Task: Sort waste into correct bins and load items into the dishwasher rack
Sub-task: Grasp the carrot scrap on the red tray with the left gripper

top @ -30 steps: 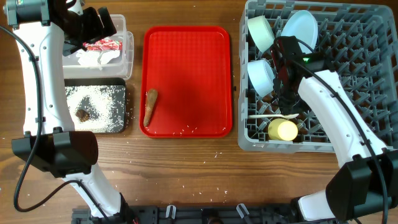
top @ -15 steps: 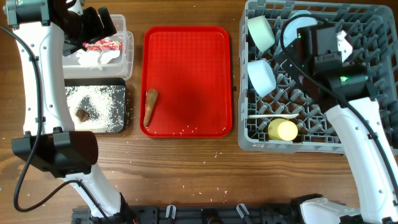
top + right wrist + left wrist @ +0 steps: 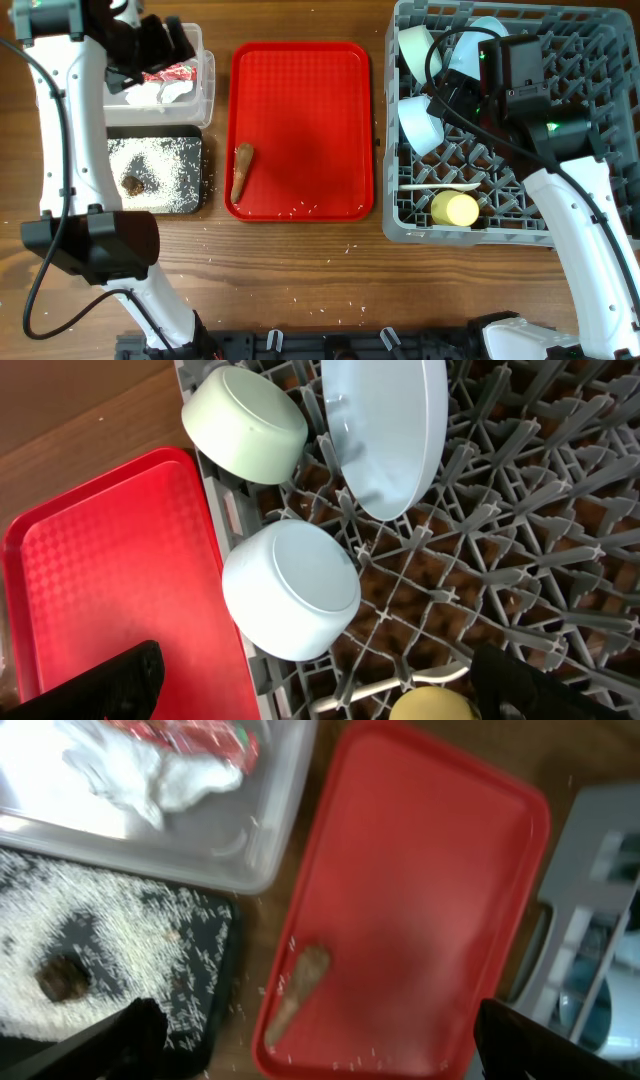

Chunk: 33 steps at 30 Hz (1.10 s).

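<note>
A brown root-like stick point(image 3: 242, 170) point(image 3: 297, 992) lies on the red serving tray point(image 3: 310, 100). The clear tub point(image 3: 206, 80) holds the wrapper point(image 3: 165, 73) and tissue point(image 3: 165, 93). Rice and a brown lump point(image 3: 131, 184) sit in the black tray point(image 3: 196, 172). In the grey rack point(image 3: 590, 120) stand the pale-blue plate point(image 3: 385, 435), a teal bowl point(image 3: 245, 422), a white bowl point(image 3: 290, 590), the yellow cup point(image 3: 455, 209) and the spoon point(image 3: 440, 187). My left gripper point(image 3: 150, 42) point(image 3: 320, 1055) hangs open over the tub. My right gripper point(image 3: 455, 92) point(image 3: 320, 690) hovers open above the bowls, holding nothing.
Loose rice grains are scattered on the wooden table point(image 3: 300, 270) in front of the trays and along the red tray's near edge. The rack's right half shows only bare pegs. A narrow strip of table separates the red tray from the rack.
My right gripper has risen from low beside the spoon and cup and moved toward the rack's back, jaws now wide. The left arm has barely shifted.
</note>
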Each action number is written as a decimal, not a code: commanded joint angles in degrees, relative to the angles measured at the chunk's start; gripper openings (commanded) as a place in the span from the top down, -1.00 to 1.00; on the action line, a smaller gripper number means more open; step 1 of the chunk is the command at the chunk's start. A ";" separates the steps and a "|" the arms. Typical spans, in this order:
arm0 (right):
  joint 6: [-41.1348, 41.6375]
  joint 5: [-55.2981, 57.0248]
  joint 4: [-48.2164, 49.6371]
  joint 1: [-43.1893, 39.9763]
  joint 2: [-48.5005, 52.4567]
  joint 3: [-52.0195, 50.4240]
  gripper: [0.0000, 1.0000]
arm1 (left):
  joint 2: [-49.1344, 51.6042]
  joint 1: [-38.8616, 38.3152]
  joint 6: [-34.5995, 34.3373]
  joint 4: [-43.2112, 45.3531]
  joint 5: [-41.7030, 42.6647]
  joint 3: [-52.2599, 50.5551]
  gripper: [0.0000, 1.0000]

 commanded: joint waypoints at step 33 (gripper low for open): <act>-0.66 1.55 -1.20 0.13 0.15 0.35 -0.99 | 0.26 -20.06 9.14 36.30 -10.29 -52.04 -0.68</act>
